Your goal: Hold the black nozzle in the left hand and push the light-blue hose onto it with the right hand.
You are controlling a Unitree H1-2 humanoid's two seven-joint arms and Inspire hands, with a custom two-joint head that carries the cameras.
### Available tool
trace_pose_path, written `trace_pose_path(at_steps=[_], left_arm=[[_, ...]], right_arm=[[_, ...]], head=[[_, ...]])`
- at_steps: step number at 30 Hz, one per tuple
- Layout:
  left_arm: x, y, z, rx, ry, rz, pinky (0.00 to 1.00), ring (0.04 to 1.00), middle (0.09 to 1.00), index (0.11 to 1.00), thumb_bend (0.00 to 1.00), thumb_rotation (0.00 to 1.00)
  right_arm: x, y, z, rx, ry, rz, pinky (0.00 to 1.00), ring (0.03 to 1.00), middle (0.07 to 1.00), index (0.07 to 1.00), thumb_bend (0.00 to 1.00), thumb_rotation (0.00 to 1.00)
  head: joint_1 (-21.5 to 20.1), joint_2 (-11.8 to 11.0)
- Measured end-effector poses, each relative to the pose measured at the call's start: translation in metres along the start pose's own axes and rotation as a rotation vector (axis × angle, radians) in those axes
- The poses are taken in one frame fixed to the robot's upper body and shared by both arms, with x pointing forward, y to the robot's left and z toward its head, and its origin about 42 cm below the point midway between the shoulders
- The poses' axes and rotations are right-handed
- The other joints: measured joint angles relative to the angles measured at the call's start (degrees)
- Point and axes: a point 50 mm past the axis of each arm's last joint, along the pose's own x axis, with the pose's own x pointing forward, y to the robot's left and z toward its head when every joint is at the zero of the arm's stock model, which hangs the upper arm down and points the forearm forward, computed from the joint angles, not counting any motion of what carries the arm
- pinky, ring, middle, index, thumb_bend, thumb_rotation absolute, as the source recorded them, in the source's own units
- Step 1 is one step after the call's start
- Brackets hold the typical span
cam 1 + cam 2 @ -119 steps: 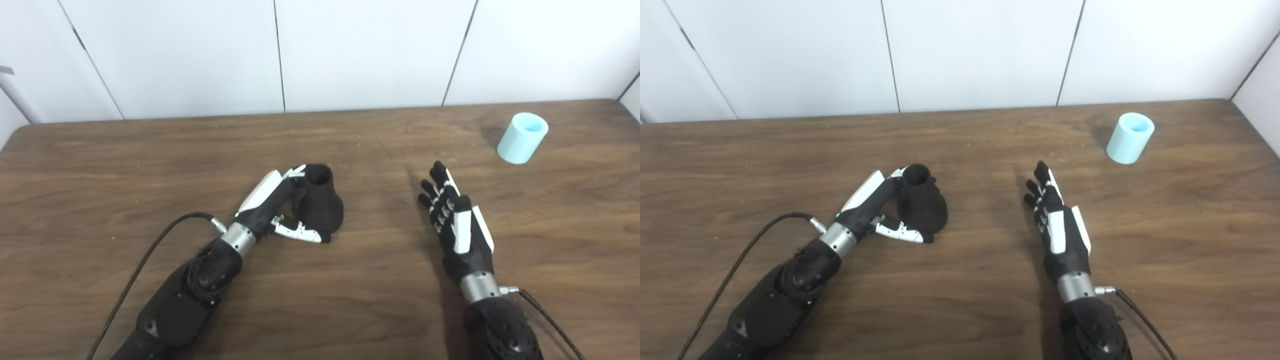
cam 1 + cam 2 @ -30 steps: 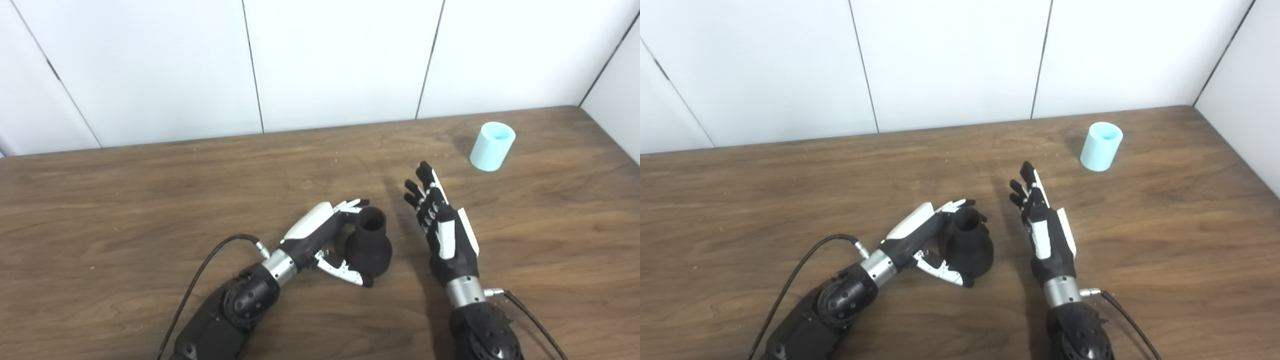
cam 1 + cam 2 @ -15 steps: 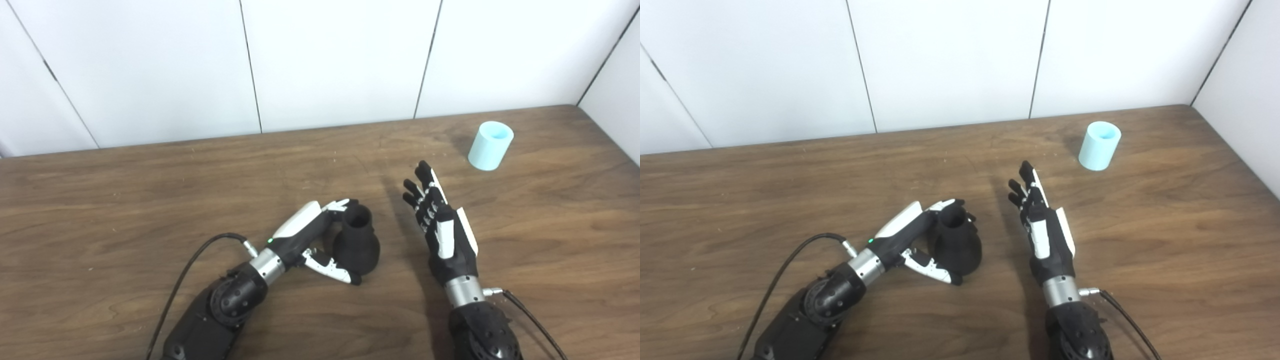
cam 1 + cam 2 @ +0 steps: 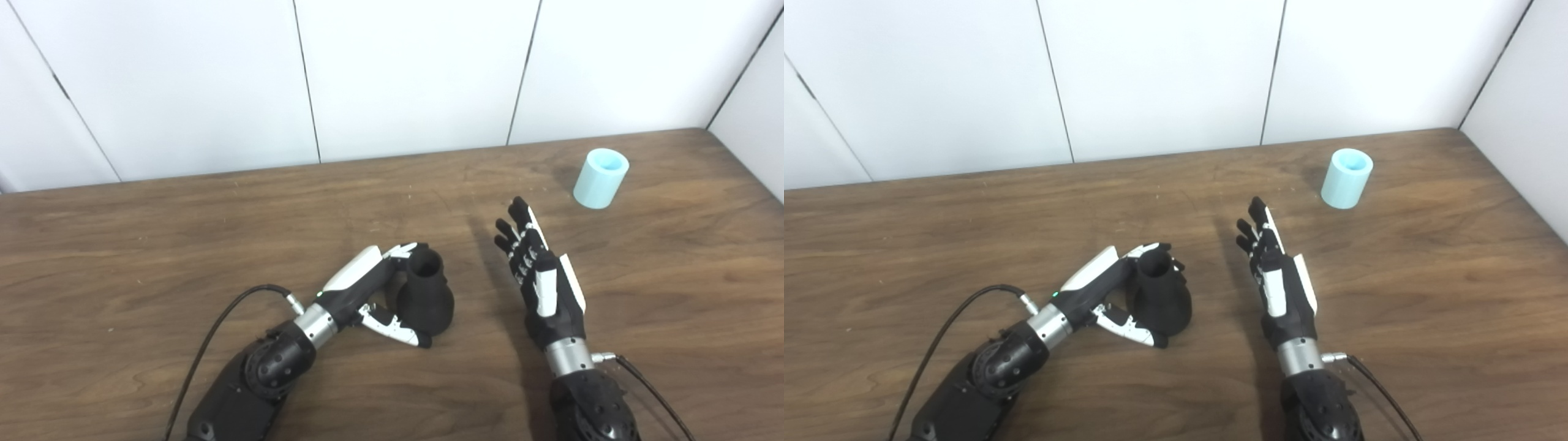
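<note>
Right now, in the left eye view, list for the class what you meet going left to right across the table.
Left hand → black nozzle → right hand → light-blue hose.

Bright, even overhead light; soft shadows left of each robot hand on the table (image 4: pixel 184 245); slightly soft focus.

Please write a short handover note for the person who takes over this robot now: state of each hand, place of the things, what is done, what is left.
Left hand: part open around the black flared nozzle, upright on the wooden table.
Right hand: open, empty, beside the nozzle.
Light-blue hose piece: standing at the far right, untouched.
Done: nozzle gripped.
Left: fetch the hose, push it on.
</note>
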Motion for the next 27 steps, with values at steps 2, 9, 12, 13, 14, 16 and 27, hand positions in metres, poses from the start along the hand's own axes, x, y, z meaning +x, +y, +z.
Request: trace_pose_path(at_steps=[2,9,12,13,14,16,27], left_arm=[[-0.002,0.001,-0.001,0.004,0.001,-0.004,1.00,0.957,0.776,0.480,0.52,0.06],[-0.002,0.002,-0.002,0.005,0.004,-0.003,1.00,0.960,0.786,0.480,0.52,0.06],[-0.002,0.003,-0.004,0.004,0.011,-0.002,1.00,0.965,0.792,0.480,0.52,0.06],[-0.002,0.003,-0.004,0.003,0.012,-0.002,1.00,0.972,0.794,0.480,0.52,0.06],[-0.001,0.004,-0.005,0.003,0.014,-0.004,1.00,0.975,0.795,0.480,0.52,0.06],[0.000,0.005,-0.007,-0.001,0.016,-0.007,1.00,0.980,0.797,0.480,0.52,0.06],[-0.001,0.012,-0.013,-0.054,0.031,-0.004,1.00,0.970,0.795,0.480,0.52,0.06]], right_arm=[[0.000,0.000,0.000,0.004,-0.001,0.000,0.94,0.963,1.000,1.000,0.70,1.00],[0.000,-0.001,0.000,0.012,-0.003,0.000,0.94,0.967,1.000,1.000,0.71,1.00],[0.000,-0.001,0.000,0.016,-0.003,0.000,0.95,0.968,1.000,1.000,0.72,1.00],[0.000,-0.001,0.000,0.018,-0.003,0.000,0.95,0.969,1.000,1.000,0.72,1.00],[0.000,-0.002,0.000,0.018,-0.003,0.000,0.95,0.969,1.000,1.000,0.72,1.00],[0.000,-0.002,0.000,0.019,-0.003,0.000,0.95,0.970,1.000,1.000,0.73,1.00],[0.000,-0.003,0.001,0.020,-0.004,0.001,0.95,0.977,1.000,1.000,0.73,1.00]], head=[[0.2,-0.1],[0.3,-0.1],[0.2,0.0],[0.2,0.0],[0.2,0.0],[0.2,0.0],[0.4,0.2]])
